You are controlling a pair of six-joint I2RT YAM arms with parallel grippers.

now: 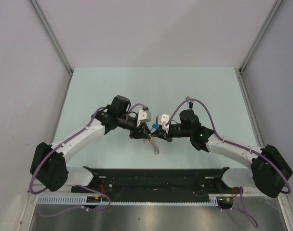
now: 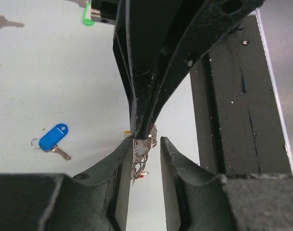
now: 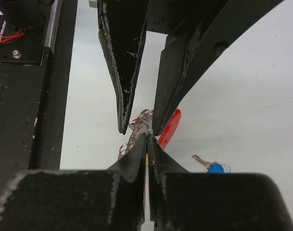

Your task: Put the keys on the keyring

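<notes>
The keyring [image 2: 140, 156], a strand of linked silver rings with a red key tag, hangs above the table from my right gripper [image 3: 147, 136], which is shut on its upper rings. A yellow sliver shows between that gripper's pads. My left gripper [image 2: 146, 142] faces it tip to tip, jaws apart on either side of the strand, which hangs close to the left finger [image 2: 122, 163]. In the top view both grippers meet at mid-table, the left gripper [image 1: 145, 129] and the right gripper [image 1: 154, 131], with the keyring [image 1: 155, 146] dangling below. A blue-headed key [image 2: 55, 137] lies flat on the table nearby.
A green key head [image 2: 87, 14] and a plain silver key [image 2: 4, 21] lie farther off on the pale table [image 1: 108, 91]. The black mounting rail [image 1: 156, 175] runs along the near edge, close behind the grippers. Grey walls enclose the table on three sides.
</notes>
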